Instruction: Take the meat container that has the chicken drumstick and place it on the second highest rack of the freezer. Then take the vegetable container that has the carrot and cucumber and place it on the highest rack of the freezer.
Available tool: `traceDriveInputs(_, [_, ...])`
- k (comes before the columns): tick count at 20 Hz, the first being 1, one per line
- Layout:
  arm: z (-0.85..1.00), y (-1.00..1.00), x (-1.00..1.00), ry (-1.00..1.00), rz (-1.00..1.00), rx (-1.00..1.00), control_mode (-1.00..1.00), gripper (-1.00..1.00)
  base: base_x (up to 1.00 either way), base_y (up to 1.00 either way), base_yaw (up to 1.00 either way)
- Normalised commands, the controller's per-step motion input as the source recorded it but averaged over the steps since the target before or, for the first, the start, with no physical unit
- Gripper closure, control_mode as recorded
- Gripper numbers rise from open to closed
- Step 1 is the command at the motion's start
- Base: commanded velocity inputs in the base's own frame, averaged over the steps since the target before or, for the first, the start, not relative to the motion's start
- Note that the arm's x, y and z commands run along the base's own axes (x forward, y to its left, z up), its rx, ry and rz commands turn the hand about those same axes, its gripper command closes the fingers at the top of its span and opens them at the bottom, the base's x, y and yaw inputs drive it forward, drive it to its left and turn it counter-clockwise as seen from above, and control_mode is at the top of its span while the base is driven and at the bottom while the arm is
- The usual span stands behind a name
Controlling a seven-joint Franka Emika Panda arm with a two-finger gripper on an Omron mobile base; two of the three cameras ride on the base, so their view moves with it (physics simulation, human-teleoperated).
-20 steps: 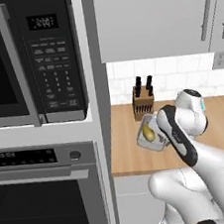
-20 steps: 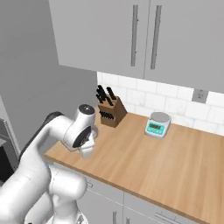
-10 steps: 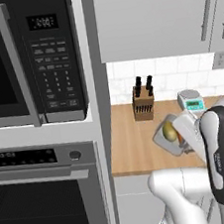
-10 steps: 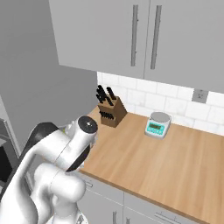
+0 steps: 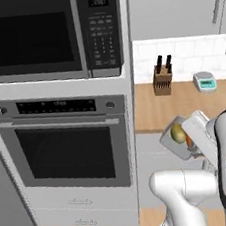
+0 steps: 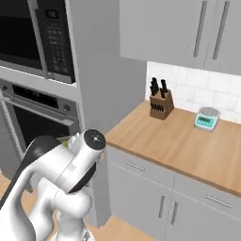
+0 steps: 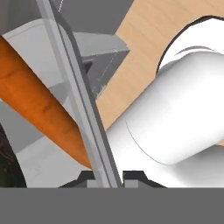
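Knife block point(image 5: 161, 74) and scale point(image 5: 204, 82) (teal-faced) on counter point(image 5: 184, 105) behind vegetable container point(image 5: 175, 144).

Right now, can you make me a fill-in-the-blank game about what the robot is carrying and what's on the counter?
1. The tool is shut on the rim of the ___ container.
2. Inside it lies an orange ___ beside the cucumber.
3. The knife block stands on the wooden ___.
4. The built-in oven sits below the ___.

Missing words: vegetable; carrot; counter; microwave
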Motion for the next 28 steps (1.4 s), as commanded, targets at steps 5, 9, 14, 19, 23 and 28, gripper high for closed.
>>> traceDriveInputs(5, [0.0,0.0,0.0,0.0,0.0,0.0,1.0,1.0,-0.58,1.0,0.63])
traceDriveInputs(9, [0.0,0.0,0.0,0.0,0.0,0.0,1.0,1.0,-0.19,1.0,0.55])
traceDriveInputs(14, [0.0,0.0,0.0,0.0,0.0,0.0,1.0,1.0,0.34,1.0,0.35])
traceDriveInputs(19, [0.0,0.0,0.0,0.0,0.0,0.0,1.0,1.0,0.42,1.0,0.18])
traceDriveInputs(23, [0.0,0.0,0.0,0.0,0.0,0.0,1.0,1.0,0.97,1.0,0.0])
traceDriveInputs(28, [0.0,0.0,0.0,0.0,0.0,0.0,1.0,1.0,1.0,1.0,-0.32])
